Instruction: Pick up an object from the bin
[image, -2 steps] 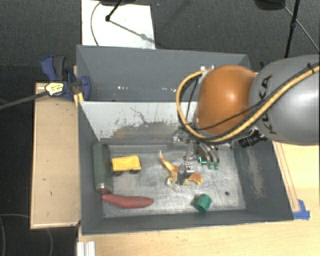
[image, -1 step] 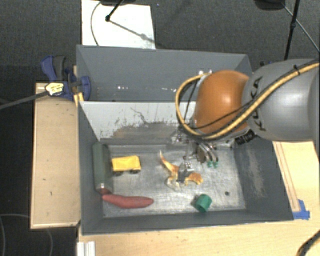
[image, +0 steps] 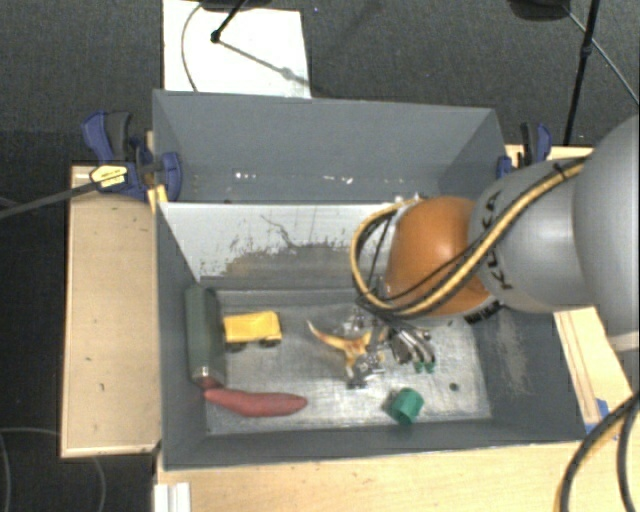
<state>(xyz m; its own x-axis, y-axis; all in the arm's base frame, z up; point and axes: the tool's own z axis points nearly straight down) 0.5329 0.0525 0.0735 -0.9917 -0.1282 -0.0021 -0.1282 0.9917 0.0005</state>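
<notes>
My gripper (image: 362, 362) is low over the middle of the bin floor, below the orange wrist cover. A thin curved orange-yellow piece (image: 330, 335) lies right against its left side; whether it is gripped is hidden. A small green cap-like piece (image: 405, 405) sits just below and to the right of the gripper. A yellow block (image: 251, 327) lies to the left of it.
A dark green cylinder (image: 203, 335) lies along the bin's left wall. A red elongated thing (image: 256, 402) rests near the front left. The arm and its cables cover the bin's right part.
</notes>
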